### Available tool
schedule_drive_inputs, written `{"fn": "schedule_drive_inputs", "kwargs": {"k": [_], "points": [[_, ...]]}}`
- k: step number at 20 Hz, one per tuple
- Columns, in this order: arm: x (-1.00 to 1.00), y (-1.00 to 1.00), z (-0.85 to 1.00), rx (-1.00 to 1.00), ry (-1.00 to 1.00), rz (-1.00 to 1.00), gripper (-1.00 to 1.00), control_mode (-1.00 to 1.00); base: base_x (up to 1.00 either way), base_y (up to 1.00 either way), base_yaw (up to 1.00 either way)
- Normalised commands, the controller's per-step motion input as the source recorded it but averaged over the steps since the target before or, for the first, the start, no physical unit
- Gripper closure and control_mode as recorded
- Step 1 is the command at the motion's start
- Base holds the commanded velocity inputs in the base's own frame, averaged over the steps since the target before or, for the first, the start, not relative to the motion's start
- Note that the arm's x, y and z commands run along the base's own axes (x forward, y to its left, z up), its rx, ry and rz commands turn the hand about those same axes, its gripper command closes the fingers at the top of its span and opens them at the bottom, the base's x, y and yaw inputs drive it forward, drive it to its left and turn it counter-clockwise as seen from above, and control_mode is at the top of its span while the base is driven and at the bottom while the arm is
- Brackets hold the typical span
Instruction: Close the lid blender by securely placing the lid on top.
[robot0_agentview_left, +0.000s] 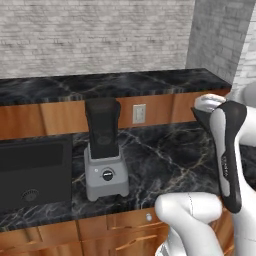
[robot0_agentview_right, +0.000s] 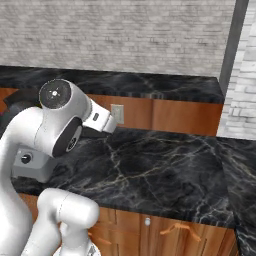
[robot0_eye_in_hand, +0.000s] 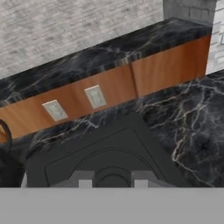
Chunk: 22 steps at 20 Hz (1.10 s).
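In the hand view the pincer (robot0_eye_in_hand: 112, 181) is clamped together on the lid (robot0_eye_in_hand: 105, 153), a flat black rounded-square cap lying level over the dark marble table (robot0_eye_in_hand: 192, 127). Farther left, the blender (robot0_agentview_left: 104, 150) stands upright near the table's front edge, its black tapered jar open-topped, dial facing forward, beside a dark sink (robot0_agentview_left: 35, 172).

Counted one blender (robot0_agentview_left: 104, 150), well off to the claw's (robot0_eye_in_hand: 112, 181) left, carrying one round dial (robot0_agentview_left: 107, 175). One lid (robot0_eye_in_hand: 105, 151) sat right at the claw. Two wall outlets (robot0_eye_in_hand: 95, 96) (robot0_eye_in_hand: 54, 110) were on the wood backsplash beyond the claw. One sink (robot0_agentview_left: 30, 170) lay further out past the blender. One bench (robot0_agentview_left: 165, 160) under it all. Two round drawer knobs were below the bench edge.
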Motion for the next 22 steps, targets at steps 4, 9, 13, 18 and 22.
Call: {"fn": "schedule_drive_inputs", "kwargs": {"k": [4, 9, 13, 18, 22], "points": [[-0.25, 0.66, 0.81, 0.00, -0.06, 0.00, 1.00, -1.00, 0.00, 0.00, 0.00], [-0.14, 0.77, 0.80, 0.00, -0.01, -0.03, 1.00, -1.00, 0.00, 0.00, 0.00], [-0.01, 0.92, 0.20, 0.00, 0.00, -0.05, 1.00, -1.00, 0.00, 0.00, 0.00], [0.00, 0.87, 0.00, 0.00, -0.02, -0.05, 1.00, -1.00, 0.00, 0.00, 0.00], [0.00, 0.78, 0.00, 0.00, 0.00, -0.03, 1.00, -1.00, 0.00, 0.00, 0.00]]}}
